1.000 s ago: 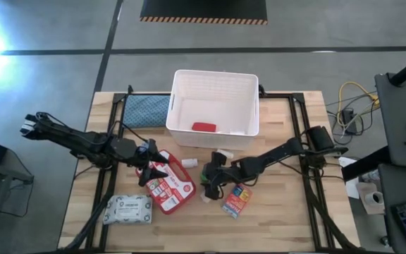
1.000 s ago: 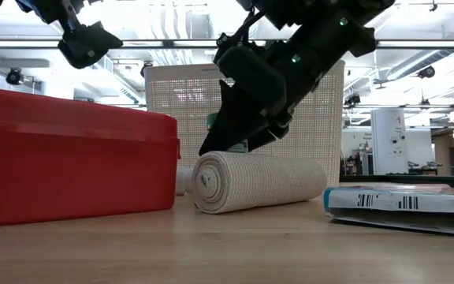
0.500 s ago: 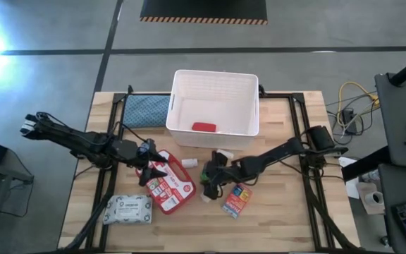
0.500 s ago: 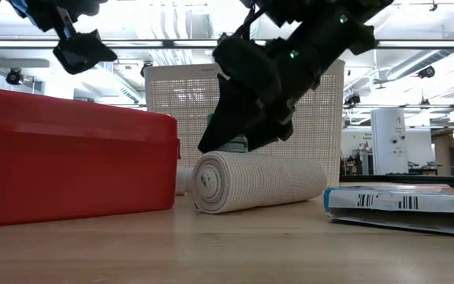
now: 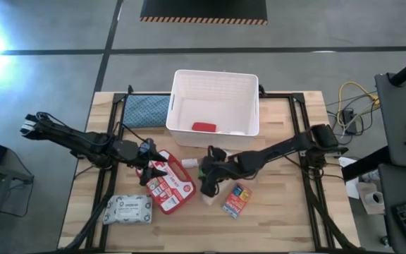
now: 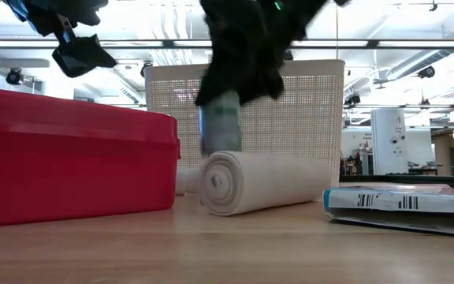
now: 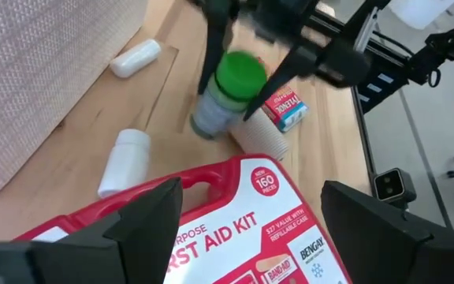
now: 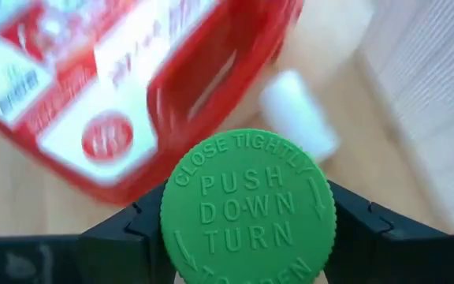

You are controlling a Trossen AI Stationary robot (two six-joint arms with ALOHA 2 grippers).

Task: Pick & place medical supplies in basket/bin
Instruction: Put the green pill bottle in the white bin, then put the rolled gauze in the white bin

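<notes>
The right gripper (image 7: pixel 243 87), fingers clamped on the green-capped bottle (image 7: pixel 225 93), has lifted it off the worktop (image 5: pixel 287 212), ready for the basket (image 5: pixel 216 83); the left gripper (image 5: pixel 151 173) waits, fingers apart.

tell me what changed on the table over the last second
The right gripper, shut on the green-capped bottle, has lifted it off the table beside the bandage roll, which shifted slightly. The left gripper stays open above the first-aid pouch. The wipes pack, small box, red item in the white basket and blue cloth pad have not moved.
</notes>
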